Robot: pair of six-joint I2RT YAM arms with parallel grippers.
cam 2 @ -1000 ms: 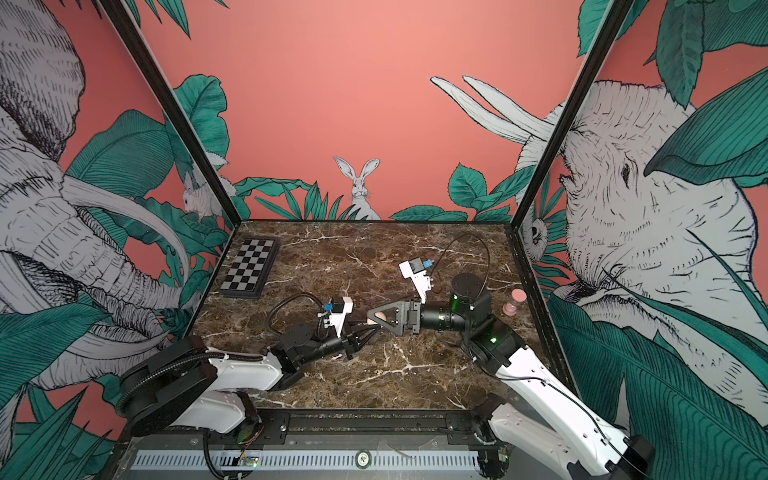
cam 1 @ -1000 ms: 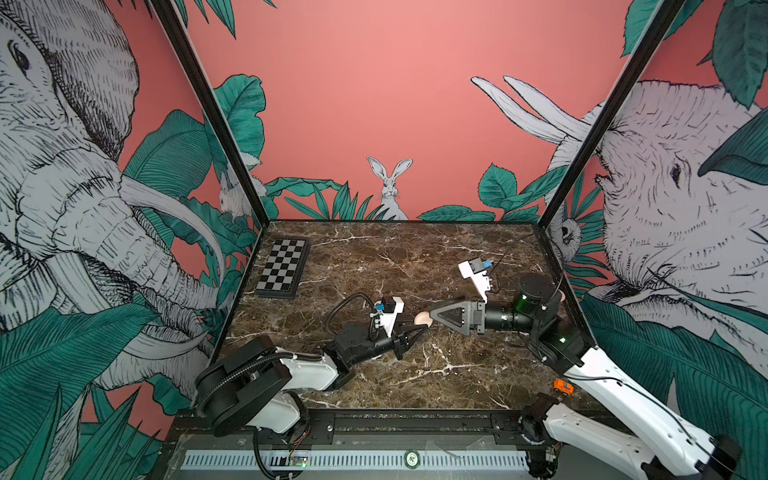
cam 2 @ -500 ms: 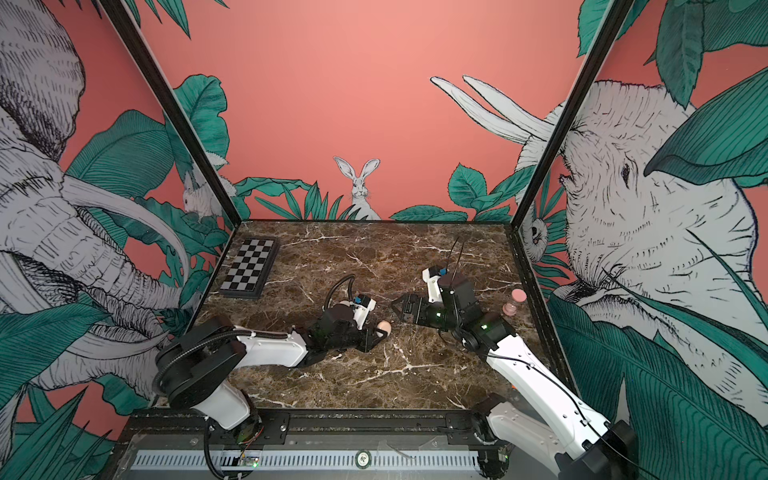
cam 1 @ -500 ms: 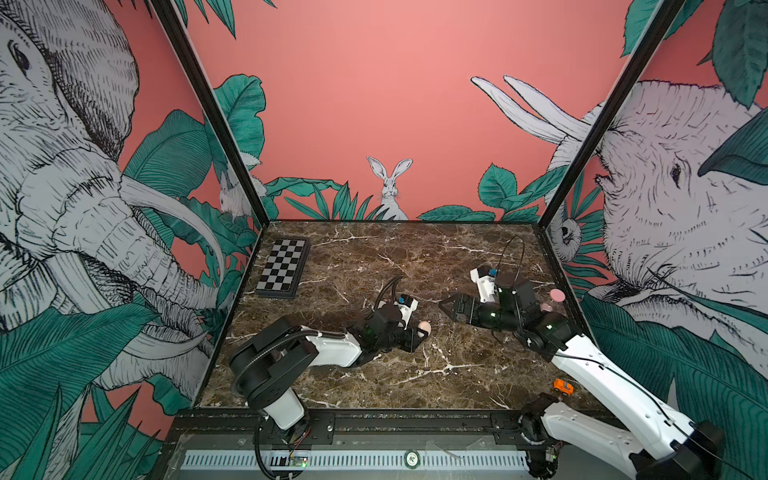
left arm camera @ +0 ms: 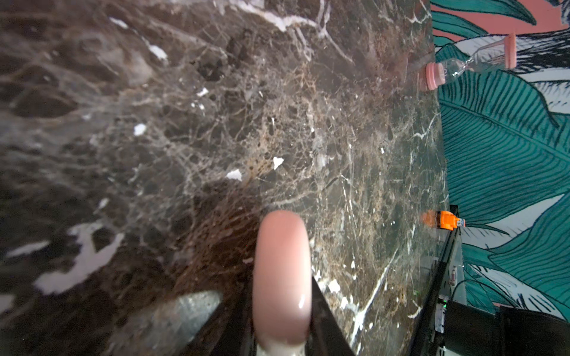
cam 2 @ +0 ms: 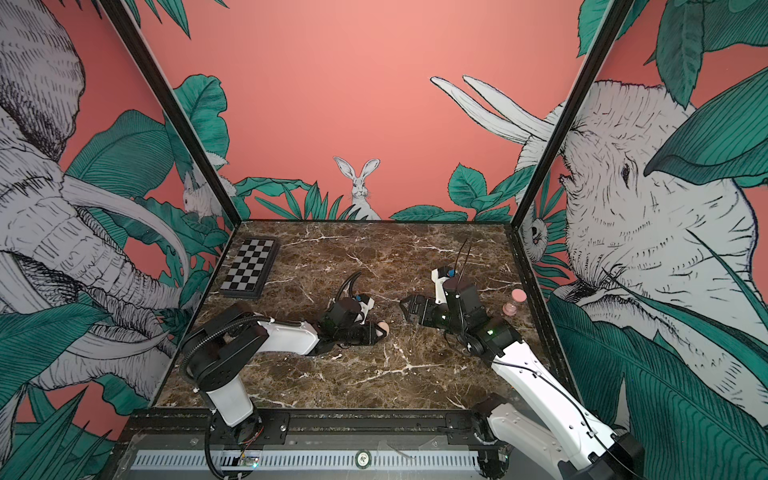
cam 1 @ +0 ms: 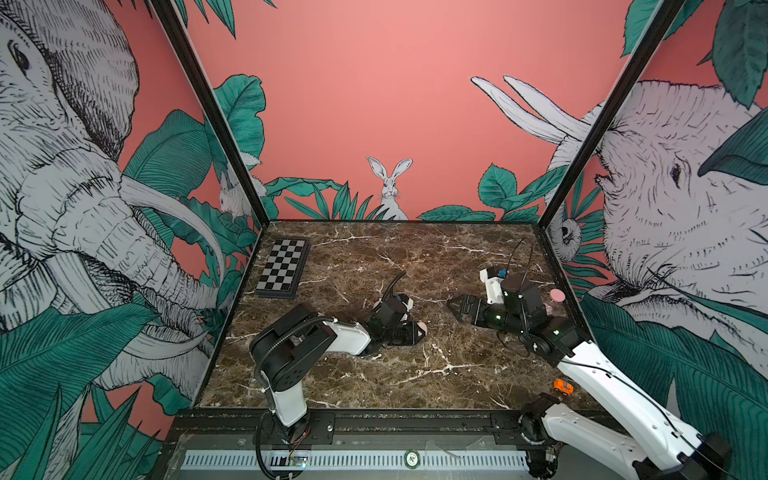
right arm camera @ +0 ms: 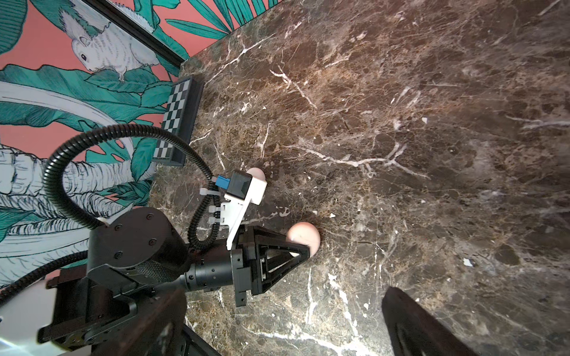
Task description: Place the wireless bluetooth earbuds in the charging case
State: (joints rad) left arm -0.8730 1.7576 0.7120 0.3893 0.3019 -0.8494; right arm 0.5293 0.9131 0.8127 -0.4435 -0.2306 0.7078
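Observation:
A pale pink round charging case [left arm camera: 280, 277] stands on edge on the marble between the black fingers of my left gripper [left arm camera: 282, 339], which is shut on it. It sits at that gripper's tip near the table's middle in both top views [cam 1: 422, 328] [cam 2: 384, 328], and the right wrist view shows the case [right arm camera: 303, 237] touching the table. My right gripper [cam 1: 453, 305] [right arm camera: 277, 339] hovers open and empty to the case's right. A second pinkish round piece [right arm camera: 257, 173] peeks out behind the left wrist camera. The earbuds cannot be told from the marble's white flecks.
A folded chessboard [cam 1: 282, 274] lies at the back left. A pink hourglass [cam 1: 555, 301] [left arm camera: 462, 61] stands by the right wall behind my right arm. A small orange object [cam 1: 563, 386] sits near the front right edge.
My left gripper has reached forward and come down to the table with the case. My right gripper has pulled back to the right, away from the case.

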